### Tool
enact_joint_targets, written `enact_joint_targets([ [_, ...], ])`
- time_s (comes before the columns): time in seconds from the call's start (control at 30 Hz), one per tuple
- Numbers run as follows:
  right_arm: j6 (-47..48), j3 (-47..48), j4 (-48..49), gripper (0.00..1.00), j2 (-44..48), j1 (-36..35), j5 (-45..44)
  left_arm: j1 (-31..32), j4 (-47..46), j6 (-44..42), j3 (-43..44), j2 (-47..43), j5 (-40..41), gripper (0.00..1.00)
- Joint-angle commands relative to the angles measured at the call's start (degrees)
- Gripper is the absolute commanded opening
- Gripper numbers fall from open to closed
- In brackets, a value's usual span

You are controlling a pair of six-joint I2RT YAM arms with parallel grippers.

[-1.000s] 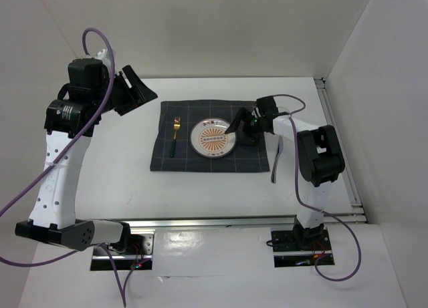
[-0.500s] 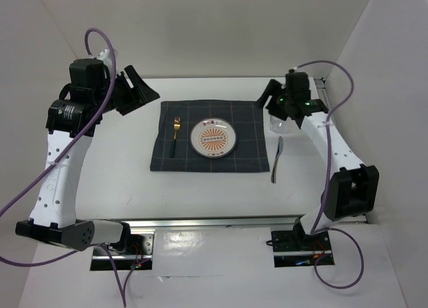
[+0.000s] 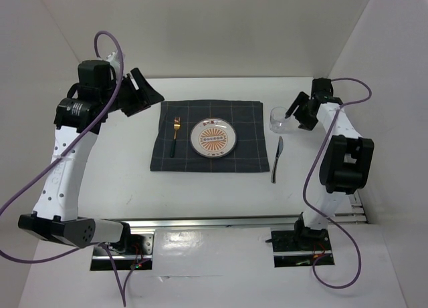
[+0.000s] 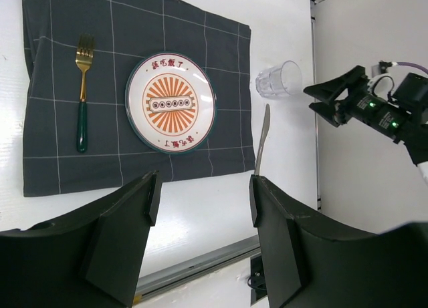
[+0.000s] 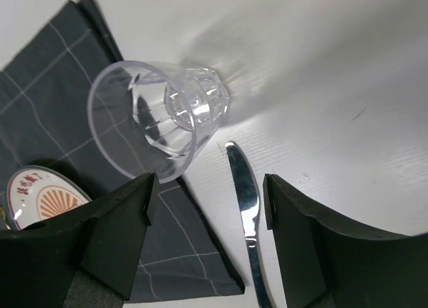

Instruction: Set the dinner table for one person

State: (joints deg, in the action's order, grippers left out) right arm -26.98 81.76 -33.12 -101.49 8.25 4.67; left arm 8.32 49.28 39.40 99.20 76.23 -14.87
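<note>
Noted: the dinner table (image 3: 200,188) – white top, metal rails at its near edge – is spread beneath both arms. The left claw (image 3: 142,94) is held high over the table's far-left part, jaws parted wide, nothing gripped. The right claw (image 3: 298,113) is held low by the far-right edge, jaws also apart and empty. A clear glass (image 3: 278,119) stands upright just beside its fingertips, with a gap visible between them. A dark checked mat (image 3: 247,154) is laid mid-table, with a plate (image 3: 212,138) at its middle and a fork (image 3: 175,135) on its left part. A knife (image 3: 277,158) lies on bare table just right of the mat.
</note>
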Motion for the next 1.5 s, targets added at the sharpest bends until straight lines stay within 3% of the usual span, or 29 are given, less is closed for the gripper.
enact_joint_targets([
  [0.0,1.58,3.23,0.17,0.75,-0.72,-0.17,1.13,-0.32,-2.43,0.15,-0.23,0.24,-1.21,0.72],
  [0.37,1.58,4.11,3.42,0.65,-7.31,0.36,3.07,-0.32,-1.90,-0.37,0.29,0.76,-1.21,0.72],
  [0.5,1.05,4.64,4.55,0.40,-7.93,0.36,2.54,-0.32,-1.90,-0.37,0.82,1.38,-1.21,0.72],
  [0.63,1.05,4.64,5.17,0.24,-7.40,0.36,2.54,-0.32,-1.90,-0.37,0.82,1.38,-1.21,0.72],
  [0.67,1.05,4.64,5.17,0.15,-7.40,0.36,2.54,-0.32,-1.90,-0.37,0.82,1.38,-1.21,0.72],
  [0.77,1.05,7.10,3.95,0.00,-6.88,0.36,0.36,-0.32,-1.90,-0.37,0.82,1.38,-1.21,0.72],
  [0.97,3.34,12.71,2.02,0.00,-4.42,-7.01,-7.11,-0.32,-4.26,0.85,-1.63,0.68,0.37,0.71],
  [1.17,2.73,22.20,-1.50,0.00,-11.61,-14.48,-11.16,-0.32,-5.07,0.86,-3.31,-0.38,0.37,0.71],
  [1.47,0.62,33.01,-3.61,0.00,-21.80,-18.62,-13.01,-0.32,-3.40,-0.19,-4.36,-1.52,1.78,0.71],
])
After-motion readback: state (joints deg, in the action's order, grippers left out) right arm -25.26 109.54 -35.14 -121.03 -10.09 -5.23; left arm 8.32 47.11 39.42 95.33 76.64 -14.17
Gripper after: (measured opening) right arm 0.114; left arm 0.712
